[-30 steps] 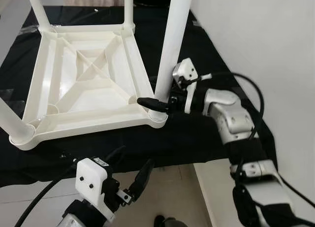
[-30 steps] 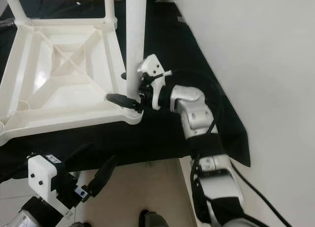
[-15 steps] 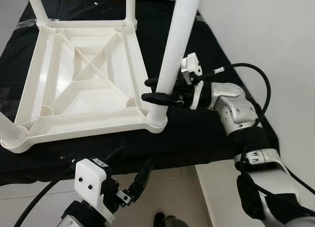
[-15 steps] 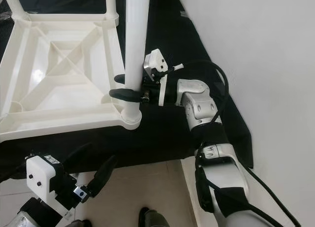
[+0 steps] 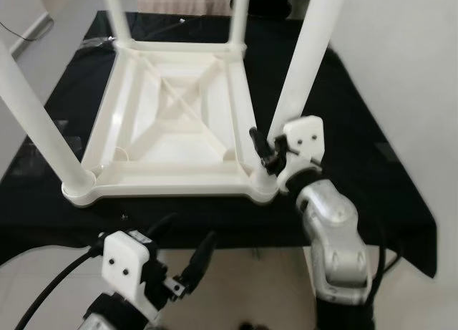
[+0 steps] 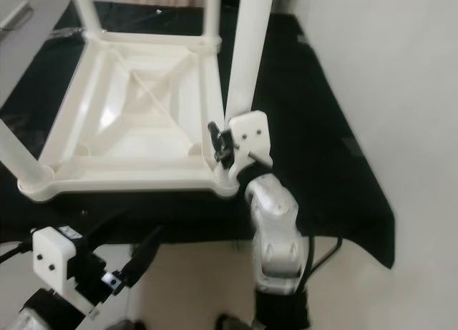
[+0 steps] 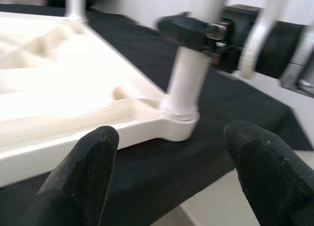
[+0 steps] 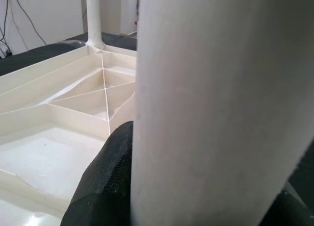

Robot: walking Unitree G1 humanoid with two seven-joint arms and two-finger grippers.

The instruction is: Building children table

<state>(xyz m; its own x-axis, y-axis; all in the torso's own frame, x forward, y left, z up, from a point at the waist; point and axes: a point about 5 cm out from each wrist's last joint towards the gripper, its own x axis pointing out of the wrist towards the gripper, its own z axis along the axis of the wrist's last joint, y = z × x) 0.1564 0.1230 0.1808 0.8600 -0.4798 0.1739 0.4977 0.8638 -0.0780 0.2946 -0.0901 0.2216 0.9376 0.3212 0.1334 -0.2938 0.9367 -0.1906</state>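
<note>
upside-down white plastic table top (image 5: 179,140) lying on a black cloth (image 5: 358,129), ribbed underside up, four white legs standing from the corner sockets. right gripper (image 5: 266,152) clamped low around the near right leg (image 5: 300,79), just above its socket, black fingers (image 8: 105,182) pressed to the tube on either side as seen in the right wrist view. left gripper (image 5: 187,262) held level in front of the cloth's near edge, a little above table height, fingers (image 7: 83,172) spread apart and holding nothing, pointed toward that same corner. probably light, hollow moulded plastic: stiff enough to stand, yet smooth and likely slippery under the pads, with a long leg apt to lever sideways if pushed high up. best taken low on the leg near the socket, as here, for pressing straight down; for lifting or flipping the whole piece, better held by the rim or a rib than by a leg.
</note>
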